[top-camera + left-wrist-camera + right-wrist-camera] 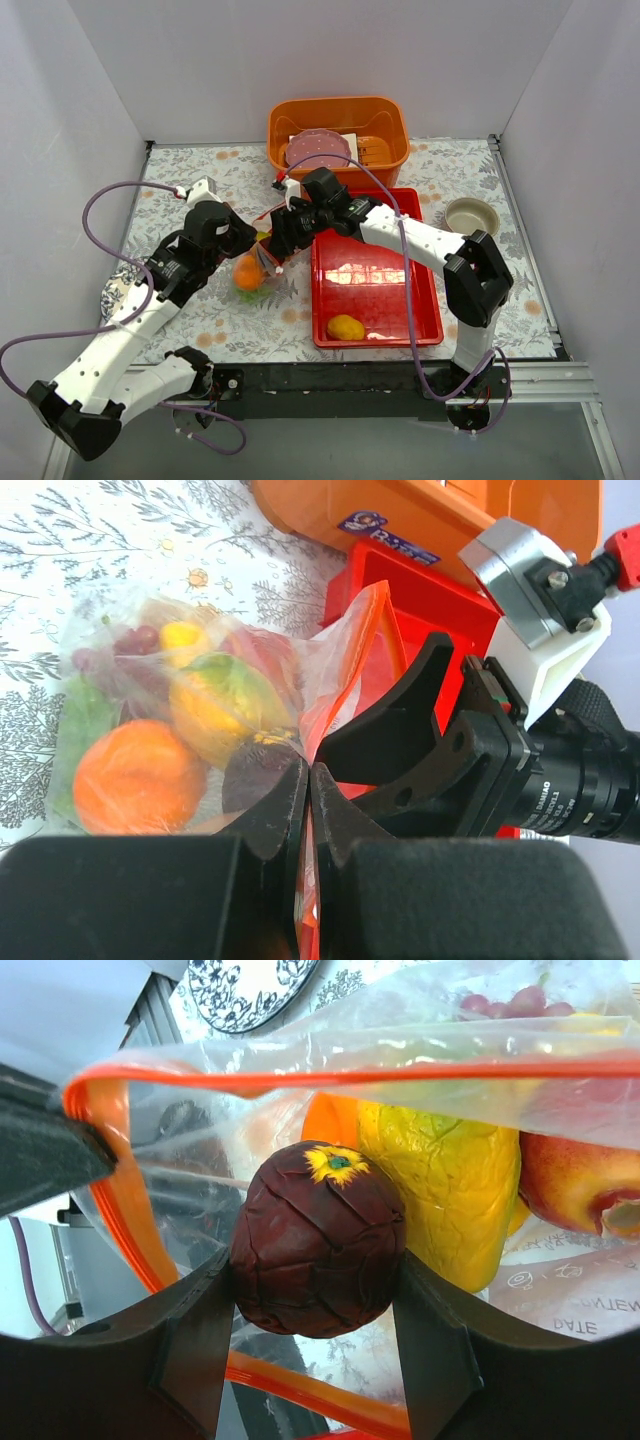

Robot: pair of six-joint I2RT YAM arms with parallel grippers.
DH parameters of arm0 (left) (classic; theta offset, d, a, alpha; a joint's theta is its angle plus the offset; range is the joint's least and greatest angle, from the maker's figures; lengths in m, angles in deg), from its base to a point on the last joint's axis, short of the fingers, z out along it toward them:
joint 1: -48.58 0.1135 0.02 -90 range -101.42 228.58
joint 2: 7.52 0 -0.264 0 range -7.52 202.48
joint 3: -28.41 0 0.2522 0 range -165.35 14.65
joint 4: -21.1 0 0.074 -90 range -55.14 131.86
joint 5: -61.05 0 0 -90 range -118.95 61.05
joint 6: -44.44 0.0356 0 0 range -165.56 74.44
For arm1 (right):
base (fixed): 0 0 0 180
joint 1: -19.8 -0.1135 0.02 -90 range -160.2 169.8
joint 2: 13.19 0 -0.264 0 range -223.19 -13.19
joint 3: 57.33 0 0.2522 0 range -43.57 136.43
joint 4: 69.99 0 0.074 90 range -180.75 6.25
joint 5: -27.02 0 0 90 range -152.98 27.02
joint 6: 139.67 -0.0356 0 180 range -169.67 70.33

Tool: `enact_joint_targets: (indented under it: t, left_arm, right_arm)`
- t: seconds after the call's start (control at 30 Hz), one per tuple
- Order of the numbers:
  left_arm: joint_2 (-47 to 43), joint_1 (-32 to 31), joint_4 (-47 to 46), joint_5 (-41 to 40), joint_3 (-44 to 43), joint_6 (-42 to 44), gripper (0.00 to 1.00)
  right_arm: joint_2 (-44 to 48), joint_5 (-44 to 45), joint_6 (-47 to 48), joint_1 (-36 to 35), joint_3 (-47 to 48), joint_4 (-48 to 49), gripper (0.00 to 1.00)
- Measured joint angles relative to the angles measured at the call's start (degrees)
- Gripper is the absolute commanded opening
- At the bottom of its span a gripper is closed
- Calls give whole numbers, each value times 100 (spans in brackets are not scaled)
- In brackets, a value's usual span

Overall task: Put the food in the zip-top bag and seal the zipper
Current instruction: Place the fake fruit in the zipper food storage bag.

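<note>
Crinkly, glossy clear-plastic zip-top bag (190,710)

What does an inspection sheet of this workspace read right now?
Surface: floral-patterned tablecloth.
Job's things: clear crinkly zip-top bag holding toy fruits, orange-red zipper strip unsealed; yellow toy mango on red plastic tray.
Clutter: orange plastic tub holding round pink plate; beige bowl; black-and-white patterned plate.
Grippers: left pincer shut on bag's mouth edge; right pincer open around dark-red toy fruit at the mouth.
Cables: purple cables hang in loose loops.
Surroundings: white enclosure walls.
</note>
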Motion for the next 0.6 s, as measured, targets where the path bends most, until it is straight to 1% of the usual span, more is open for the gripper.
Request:
enact_joint_targets:
  t: [0.1,0.2,0.4,0.57,0.6]
  left_arm:
    - [-85,0,63,-118,0,-55,0]
    - [-155,-2,120,-289,0,-120,0]
    - [-22,0,315,-522,-192,-286,0]
    - [-24,-2,356,-597,-199,-345,0]
    - [-33,0,358,-597,-199,-345,0]
  right_arm:
    - [-9,-15,46,-26,48,-87,81]
    - [-7,79,105,-44,59,-153,87]
    - [269,273,225,-22,7,-267,88]
    - [813,916,341,13,-2,-452,87]
    - [944,1093,337,31,-24,-452,85]
